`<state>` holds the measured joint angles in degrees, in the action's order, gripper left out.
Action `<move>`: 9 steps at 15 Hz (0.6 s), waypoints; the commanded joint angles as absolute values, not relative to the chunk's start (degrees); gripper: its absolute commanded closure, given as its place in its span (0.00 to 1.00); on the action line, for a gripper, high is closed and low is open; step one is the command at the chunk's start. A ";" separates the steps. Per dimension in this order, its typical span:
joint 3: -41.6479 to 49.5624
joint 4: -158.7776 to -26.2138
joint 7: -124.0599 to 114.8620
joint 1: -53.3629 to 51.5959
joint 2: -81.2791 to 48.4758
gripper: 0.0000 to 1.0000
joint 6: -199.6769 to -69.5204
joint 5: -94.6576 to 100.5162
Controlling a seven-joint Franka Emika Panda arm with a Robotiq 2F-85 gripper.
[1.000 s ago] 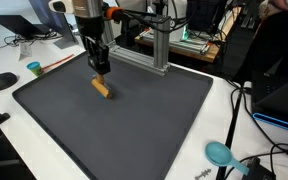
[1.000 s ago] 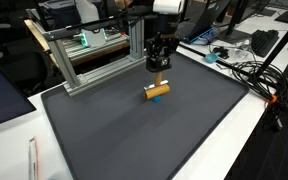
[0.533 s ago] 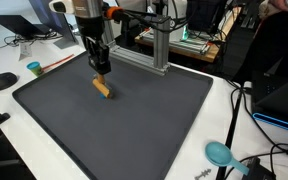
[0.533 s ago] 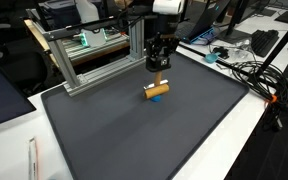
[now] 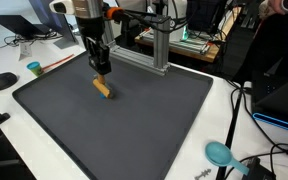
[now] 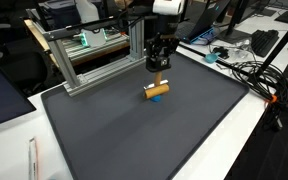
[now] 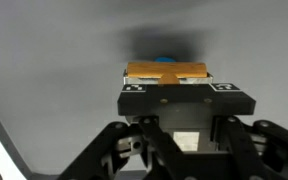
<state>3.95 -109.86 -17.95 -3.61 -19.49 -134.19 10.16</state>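
Note:
A short orange block [image 5: 103,88] [image 6: 157,90] with a blue piece [image 6: 156,98] at its underside is held over the far part of the dark grey mat [image 5: 134,125] [image 6: 154,130]. My gripper [image 5: 101,70] [image 6: 159,70] stands straight above the block, pointing down, with its tips on the block's handle. In the wrist view the orange block [image 7: 166,71] lies beyond the tips of my gripper [image 7: 179,88]. A bit of blue [image 7: 166,59] shows beyond it, with a dark shadow on the mat. The jaws look shut on the handle.
An aluminium frame [image 5: 156,45] [image 6: 94,50] stands along the mat's far edge, close behind the arm. A teal cup [image 5: 34,68] and a black mouse [image 5: 2,81] lie off the mat. A teal object [image 5: 219,153] and cables [image 6: 249,72] lie beside it.

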 commanded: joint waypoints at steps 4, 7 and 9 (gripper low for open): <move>3.25 -108.71 -16.35 -2.68 -21.60 0.77 -134.58 7.26; 3.23 -108.54 -15.99 -2.32 -22.03 0.77 -134.73 6.35; 3.23 -108.26 -15.64 -2.05 -22.40 0.77 -134.93 5.72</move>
